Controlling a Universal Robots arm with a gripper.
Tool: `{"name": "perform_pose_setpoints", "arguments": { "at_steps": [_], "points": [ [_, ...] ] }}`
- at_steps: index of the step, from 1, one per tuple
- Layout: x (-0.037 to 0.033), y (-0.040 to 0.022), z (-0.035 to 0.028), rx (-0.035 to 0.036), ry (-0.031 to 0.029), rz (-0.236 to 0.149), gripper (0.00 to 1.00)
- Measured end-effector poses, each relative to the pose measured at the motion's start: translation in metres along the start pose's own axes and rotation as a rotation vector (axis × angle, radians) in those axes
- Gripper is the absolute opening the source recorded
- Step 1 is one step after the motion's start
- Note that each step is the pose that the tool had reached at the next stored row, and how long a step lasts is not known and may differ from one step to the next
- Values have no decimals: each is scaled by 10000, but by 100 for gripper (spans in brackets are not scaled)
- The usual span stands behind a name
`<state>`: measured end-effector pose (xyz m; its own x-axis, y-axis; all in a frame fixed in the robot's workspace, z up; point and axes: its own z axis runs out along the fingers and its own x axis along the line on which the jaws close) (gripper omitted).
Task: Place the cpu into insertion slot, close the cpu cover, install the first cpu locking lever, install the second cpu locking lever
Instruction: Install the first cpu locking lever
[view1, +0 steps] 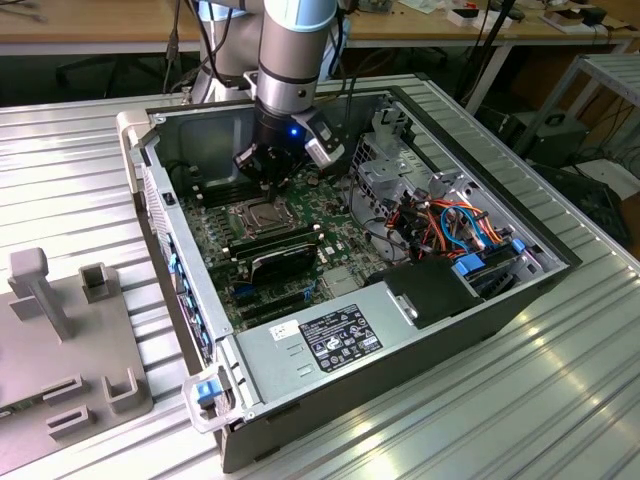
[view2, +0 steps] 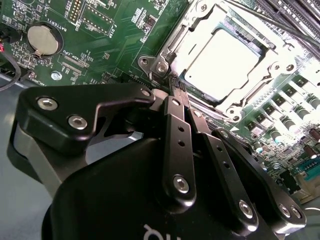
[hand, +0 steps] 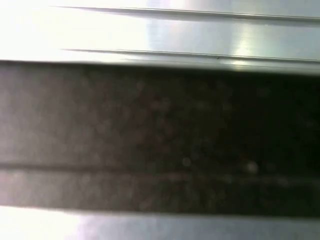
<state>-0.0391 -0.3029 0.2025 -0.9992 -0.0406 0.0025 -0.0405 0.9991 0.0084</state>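
Observation:
The cpu (view2: 225, 59), a bright silver square, lies in the insertion slot (view1: 257, 213) on the green motherboard inside the open computer case. The cpu cover (view2: 186, 39), a silvery frame plate, lies flat around the chip. My gripper (view2: 172, 93) hangs just over a corner of the socket, by a screw. Its two black fingers (view2: 178, 140) are shut, tips together, and I cannot make out anything between them. In the exterior view the gripper (view1: 262, 182) sits low in the case, just behind the socket.
A coin battery (view2: 44, 39) sits on the board. A black block (view1: 285, 262) and memory slots lie in front of the socket. A power supply (view1: 335, 338), cables (view1: 462, 225) and the case walls (view1: 185, 290) close in. A grey fixture (view1: 70, 340) stands at the exterior view's left.

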Motion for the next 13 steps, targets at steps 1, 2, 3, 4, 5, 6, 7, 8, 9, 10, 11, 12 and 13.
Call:
{"name": "perform_pose_setpoints", "arguments": {
  "at_steps": [1,2,3,4,5,6,7,8,9,10,11,12,13],
  "points": [
    [0,0,8,-2,-1,0,11],
    [-1,0,13,-4,-2,0,11],
    [-3,1,19,-7,-1,-1,11],
    [-9,0,19,-4,3,1,11],
    [-12,-1,21,-4,2,3,11],
    [-15,0,22,-5,-1,3,11],
    [-18,-1,22,-4,-2,1,11],
    [-20,-1,22,-4,-1,0,11],
    [-22,0,23,-3,0,1,11],
    [-25,1,26,-5,-2,1,11],
    [-29,1,26,-5,-2,-1,11],
    [-29,0,25,-4,-2,-2,11],
    [-29,1,25,-3,-2,-2,11]
  ]
}}
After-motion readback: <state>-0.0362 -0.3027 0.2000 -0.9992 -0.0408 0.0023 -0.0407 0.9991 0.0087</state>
